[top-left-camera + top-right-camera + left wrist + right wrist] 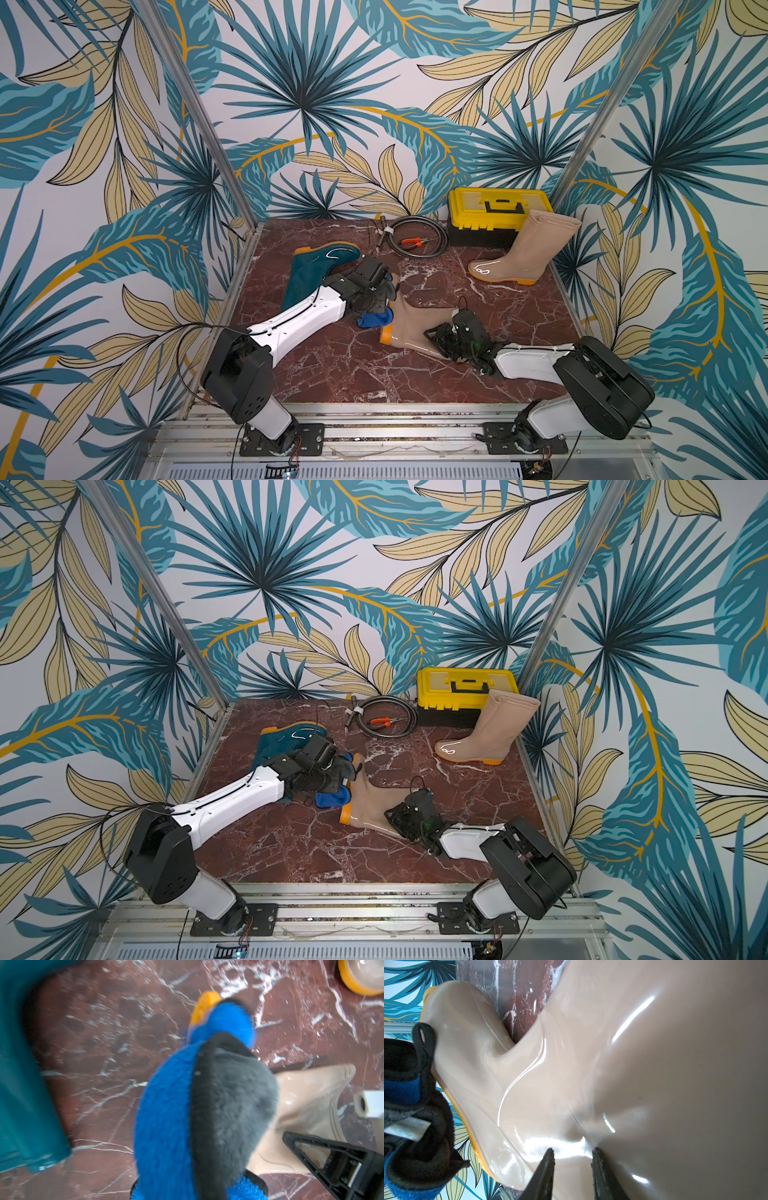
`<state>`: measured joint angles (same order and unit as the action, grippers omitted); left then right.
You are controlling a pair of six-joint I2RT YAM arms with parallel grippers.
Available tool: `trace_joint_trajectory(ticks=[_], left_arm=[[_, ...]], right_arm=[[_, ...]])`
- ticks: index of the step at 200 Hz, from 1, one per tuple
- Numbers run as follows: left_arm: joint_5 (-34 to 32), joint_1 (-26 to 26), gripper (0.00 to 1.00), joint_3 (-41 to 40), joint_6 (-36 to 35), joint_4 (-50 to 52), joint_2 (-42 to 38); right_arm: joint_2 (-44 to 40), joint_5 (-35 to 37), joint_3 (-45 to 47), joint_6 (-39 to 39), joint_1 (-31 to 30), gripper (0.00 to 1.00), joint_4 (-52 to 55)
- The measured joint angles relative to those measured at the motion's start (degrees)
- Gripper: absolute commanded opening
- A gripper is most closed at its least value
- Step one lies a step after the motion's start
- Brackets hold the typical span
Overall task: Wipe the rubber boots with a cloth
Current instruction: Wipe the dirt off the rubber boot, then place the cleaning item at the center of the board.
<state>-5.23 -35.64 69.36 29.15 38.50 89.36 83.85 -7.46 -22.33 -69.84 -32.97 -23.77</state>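
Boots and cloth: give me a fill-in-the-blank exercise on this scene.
The left gripper is shut on the ____ cloth.
The right gripper is part open at the tan boot that is ____ flat.
The other tan boot stands before the ____ toolbox.
The teal boot lies on its ____.
Missing: blue; lying; yellow; side.

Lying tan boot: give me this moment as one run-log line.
left gripper: shut on cloth | cloth: on sole of lying tan boot | right gripper: part open at its shaft | standing tan boot: untouched
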Motion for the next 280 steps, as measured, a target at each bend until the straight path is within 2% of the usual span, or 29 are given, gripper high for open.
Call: trace_joint_trajectory(ticks=[28,54,87,117,143,172,181,195,207,249,280], left_arm=[[-0.07,0.17,0.0,-1.75,-0.2,-0.02,-1.49],[-0.07,0.24,0.0,-5.75,-0.17,-0.04,-4.31],[-0.15,1.05,0.0,-12.11,0.11,0.33,-8.44],[-0.57,1.64,0.0,-16.28,0.26,0.42,-9.7],[-1.81,2.01,0.0,-18.34,0.04,0.55,-9.73],[-2.95,2.75,0.0,-18.75,-0.52,0.52,-9.53],[-3.26,2.95,0.15,-18.93,-0.68,0.52,-9.53],[-3.45,3.15,0.46,-19.23,-1.03,0.52,-9.53],[-3.28,3.23,0.57,-19.39,-1.38,0.55,-9.53],[-1.95,3.34,0.61,-19.52,-1.46,0.5,-10.14],[-0.92,3.39,0.62,-19.5,-1.7,0.87,-15.13]], right_arm=[[-3.69,1.27,0.26,0.04,0.33,0.34,5.55],[-11.47,4.66,0.13,1.33,0.66,0.37,18.43],[-23.12,11.17,-2.14,4.57,1.09,0.46,37.57],[-30.49,15.74,-3.26,6.25,1.68,0.56,50.1],[-32.79,16.92,-2.82,6.62,1.88,0.6,56.43],[-30.21,16.85,-2.6,6.93,1.88,0.63,58.51],[-28.41,16.5,-2.6,6.99,1.88,0.63,58.21],[-25.46,16.02,-2.6,7.13,1.88,0.64,57.0],[-23.17,15.96,-3.45,7.26,1.95,0.64,56.06],[-14.29,14.51,-8.39,7.85,2.16,0.64,52.02],[-13.57,12.94,-8.72,7.91,2.16,0.64,49.57]])
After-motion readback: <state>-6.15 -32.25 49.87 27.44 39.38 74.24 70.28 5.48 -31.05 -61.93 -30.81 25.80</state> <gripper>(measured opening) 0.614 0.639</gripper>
